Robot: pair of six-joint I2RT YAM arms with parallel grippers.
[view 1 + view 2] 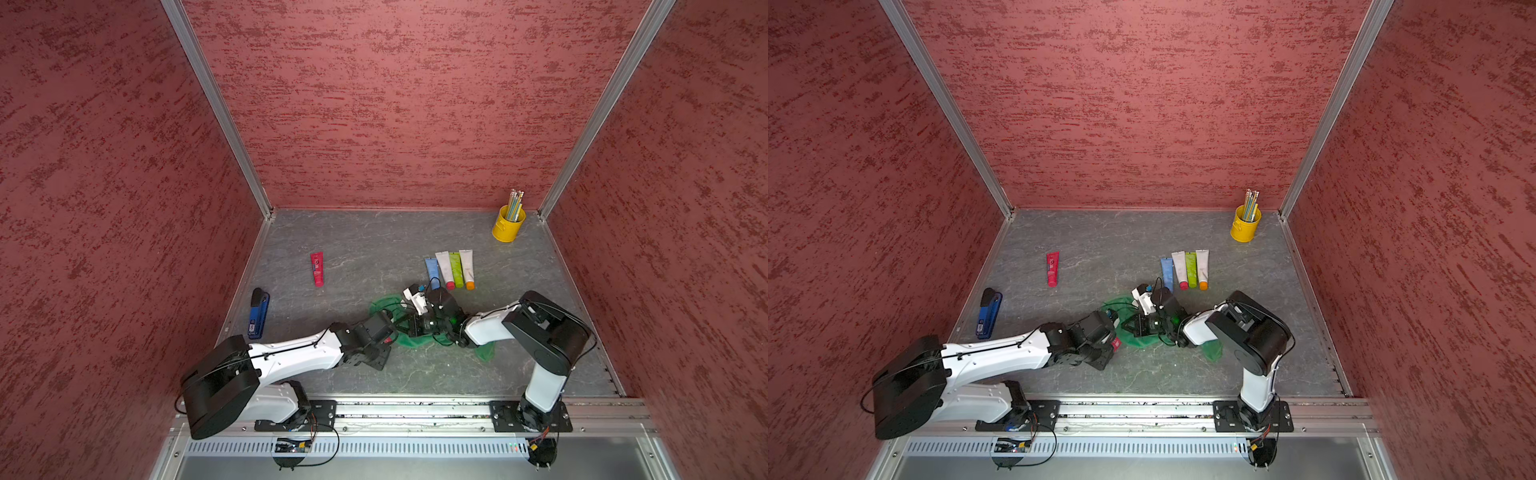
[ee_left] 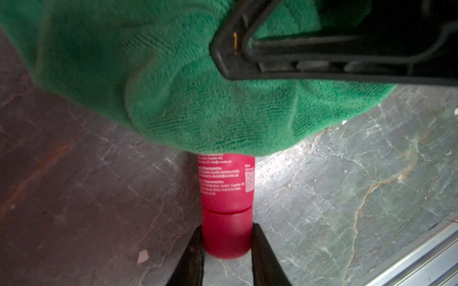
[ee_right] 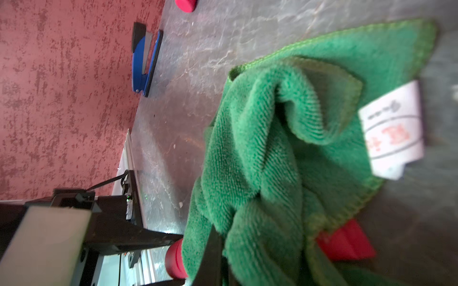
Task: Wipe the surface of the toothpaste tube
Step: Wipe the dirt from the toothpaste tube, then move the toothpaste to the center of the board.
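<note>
Green cloth (image 2: 223, 104) pinched in right gripper (image 3: 218, 247) drapes red toothpaste tube (image 2: 225, 183) | left gripper (image 2: 227, 229) clamps cap (image 2: 226, 239), apparently steadying it for wiping.

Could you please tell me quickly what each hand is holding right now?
Left hand: closed on the red tube, at its cap.
Right hand: closed on the cloth.
</note>
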